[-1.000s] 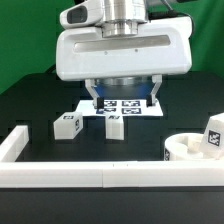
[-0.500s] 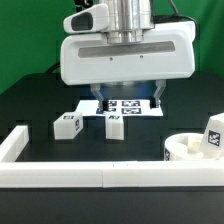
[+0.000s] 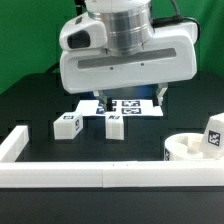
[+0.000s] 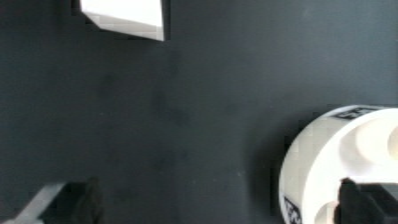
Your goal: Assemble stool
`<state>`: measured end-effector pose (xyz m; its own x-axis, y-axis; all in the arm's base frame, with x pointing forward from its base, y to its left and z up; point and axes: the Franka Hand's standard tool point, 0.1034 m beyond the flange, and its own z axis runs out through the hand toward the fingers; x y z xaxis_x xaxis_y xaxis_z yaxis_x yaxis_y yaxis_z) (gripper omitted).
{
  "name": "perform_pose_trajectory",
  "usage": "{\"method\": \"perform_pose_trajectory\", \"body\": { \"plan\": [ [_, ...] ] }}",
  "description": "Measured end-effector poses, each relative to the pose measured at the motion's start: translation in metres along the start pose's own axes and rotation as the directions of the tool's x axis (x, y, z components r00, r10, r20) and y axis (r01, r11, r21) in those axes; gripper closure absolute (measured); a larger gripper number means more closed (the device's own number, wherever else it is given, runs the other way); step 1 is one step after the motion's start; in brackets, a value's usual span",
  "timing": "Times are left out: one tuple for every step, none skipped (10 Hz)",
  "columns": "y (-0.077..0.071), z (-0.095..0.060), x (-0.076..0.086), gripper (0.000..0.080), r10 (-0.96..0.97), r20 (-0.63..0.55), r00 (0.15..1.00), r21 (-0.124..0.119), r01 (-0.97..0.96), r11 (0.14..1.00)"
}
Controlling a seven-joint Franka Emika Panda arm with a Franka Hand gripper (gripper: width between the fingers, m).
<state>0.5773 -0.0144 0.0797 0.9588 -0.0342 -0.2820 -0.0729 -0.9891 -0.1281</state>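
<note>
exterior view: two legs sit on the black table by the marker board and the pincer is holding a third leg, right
No: the pincer is open and holds nothing; the wrist view shows bare table and part of the white seat between its fingers. Two legs do sit on the black table by the marker board.

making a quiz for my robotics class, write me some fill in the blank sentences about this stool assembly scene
1. The gripper has its jaws ___, with nothing between them.
2. The thick round white plastic disc seat lies at the exterior view's ___ side.
3. ___ short blocky white plastic legs lie apart from the seat, near the flat white marker board.
Missing words: open; right; two.
</note>
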Motion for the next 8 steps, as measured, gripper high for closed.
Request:
{"method": "perform_pose_trajectory", "body": {
  "plan": [
    [0.01,0.011,-0.012,0.015,-0.005,0.132,0.991,-0.008,0.006,1.0],
    [0.024,0.017,-0.012,0.015,-0.008,0.225,0.974,-0.034,0.016,0.999],
    [0.034,0.022,-0.009,0.015,-0.005,0.266,0.964,-0.05,0.019,0.999],
    [0.043,0.028,-0.018,0.015,0.01,0.346,0.938,-0.052,0.008,0.999],
    [0.045,0.029,-0.021,0.015,0.054,0.416,0.908,-0.053,-0.036,0.998],
    [0.047,0.03,-0.013,0.015,0.051,0.4,0.915,-0.058,-0.03,0.998],
    [0.047,0.029,-0.013,0.015,0.051,0.399,0.916,-0.057,-0.03,0.998],
    [0.047,0.032,-0.021,0.015,0.071,0.434,0.898,-0.059,-0.05,0.997]
  ]
}}
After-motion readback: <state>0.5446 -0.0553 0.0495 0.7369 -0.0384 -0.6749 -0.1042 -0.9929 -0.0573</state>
